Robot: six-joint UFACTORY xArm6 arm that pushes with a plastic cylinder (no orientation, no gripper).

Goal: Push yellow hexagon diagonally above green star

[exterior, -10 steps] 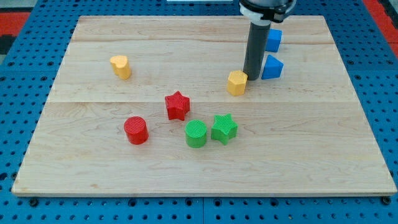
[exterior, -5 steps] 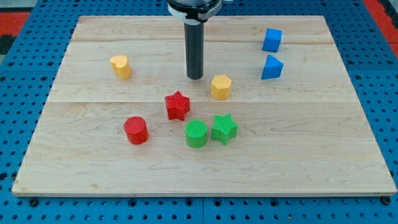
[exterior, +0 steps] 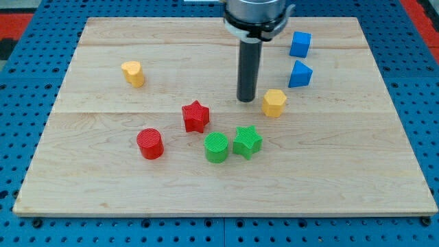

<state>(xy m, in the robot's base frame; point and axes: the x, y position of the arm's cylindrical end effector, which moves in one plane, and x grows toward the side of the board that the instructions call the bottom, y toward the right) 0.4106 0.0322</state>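
Note:
The yellow hexagon (exterior: 274,103) lies on the wooden board (exterior: 343,165), up and to the right of the green star (exterior: 247,142). My tip (exterior: 246,99) rests on the board just left of the yellow hexagon, a small gap apart, and above the green star. The green cylinder (exterior: 217,147) sits close against the star's left side.
A red star (exterior: 195,116) and a red cylinder (exterior: 149,143) lie left of the green pair. A yellow heart-like block (exterior: 134,73) is at the upper left. A blue cube (exterior: 300,44) and a blue triangular block (exterior: 299,74) are at the upper right.
The yellow hexagon moved left, then back to the right and slightly down. My tip swung left past it, then returned right and now sits on the hexagon's left side.

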